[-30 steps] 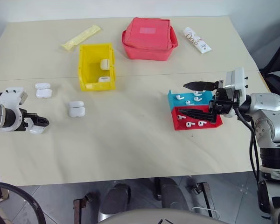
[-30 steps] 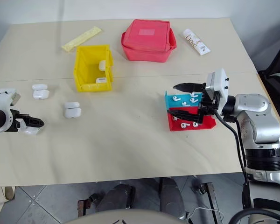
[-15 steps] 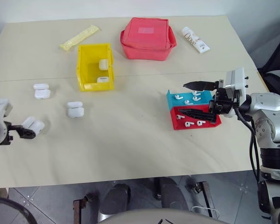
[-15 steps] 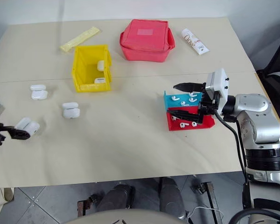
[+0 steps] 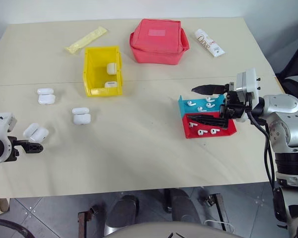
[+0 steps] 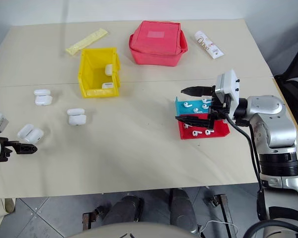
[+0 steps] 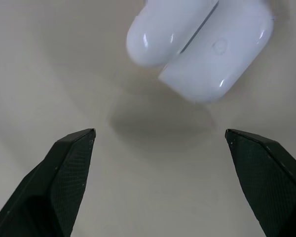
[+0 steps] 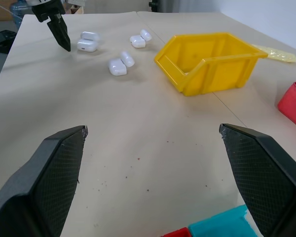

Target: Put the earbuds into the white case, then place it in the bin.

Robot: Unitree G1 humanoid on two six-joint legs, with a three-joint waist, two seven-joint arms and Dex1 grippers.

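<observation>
A white case [image 5: 36, 132] lies on the table near its left edge, lid hinged open, shown close up as the case [image 7: 202, 44]. My left gripper [image 5: 32, 147] is open just short of it, not touching; its fingertips [image 7: 76, 145] stand wide apart. Earbuds [image 5: 191, 103] lie in a blue tray [image 5: 181, 101], and more earbuds [image 5: 202, 132] in a red tray [image 5: 228, 131]. My right gripper [image 5: 201, 104] hovers open over these trays, pointing left. The yellow bin [image 5: 92, 69] stands at the back left with two white cases inside.
Two more white cases [image 5: 45, 95] [image 5: 81, 115] lie between the bin and my left gripper. A red pouch [image 5: 158, 40], a white tube [image 5: 209, 42] and a yellow sachet [image 5: 87, 39] lie along the far side. The table's near edge runs close below my left gripper.
My left gripper has drawn back toward the table's near-left edge, leaving the white case lying free ahead of its fingertips. The right gripper has stayed over the trays.
</observation>
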